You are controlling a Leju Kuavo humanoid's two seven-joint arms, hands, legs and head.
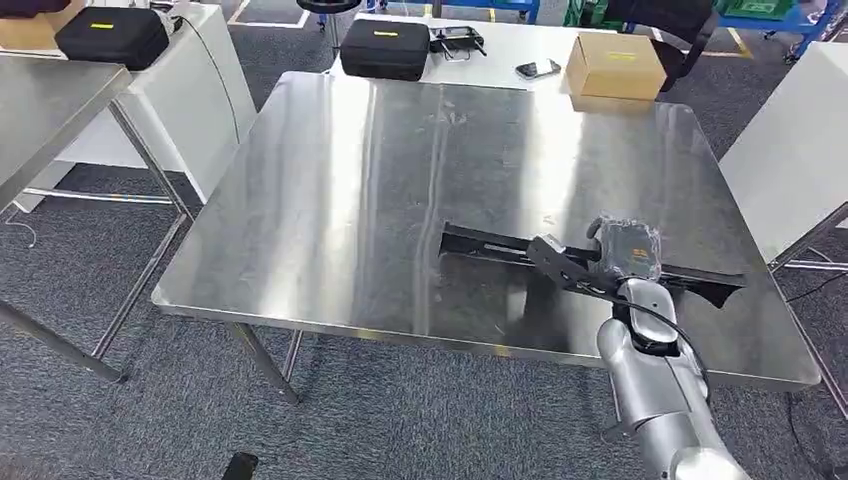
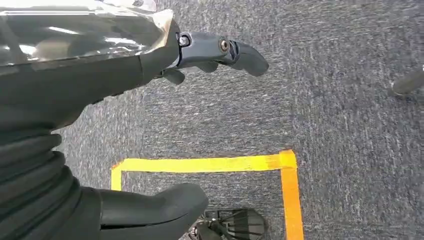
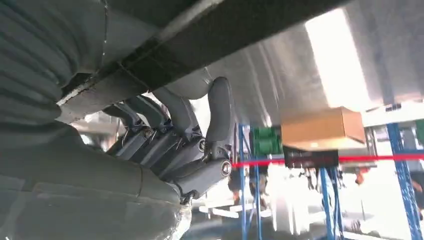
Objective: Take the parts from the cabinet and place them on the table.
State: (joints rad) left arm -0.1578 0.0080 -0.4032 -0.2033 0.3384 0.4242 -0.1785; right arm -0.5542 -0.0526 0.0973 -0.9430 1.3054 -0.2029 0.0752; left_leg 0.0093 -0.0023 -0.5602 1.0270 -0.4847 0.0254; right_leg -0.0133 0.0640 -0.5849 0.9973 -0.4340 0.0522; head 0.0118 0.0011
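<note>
Black rail part (image 1: 500,243) lies on the steel table (image 1: 380,180), gripped by the right hand (image 1: 625,250).

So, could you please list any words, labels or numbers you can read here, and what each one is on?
No text can be read.
Black case: yellow label, too small to read.
Second black case: yellow label, too small.
Cardboard box: yellow label, blurred.
Long black part in the right hand: no markings show.
</note>
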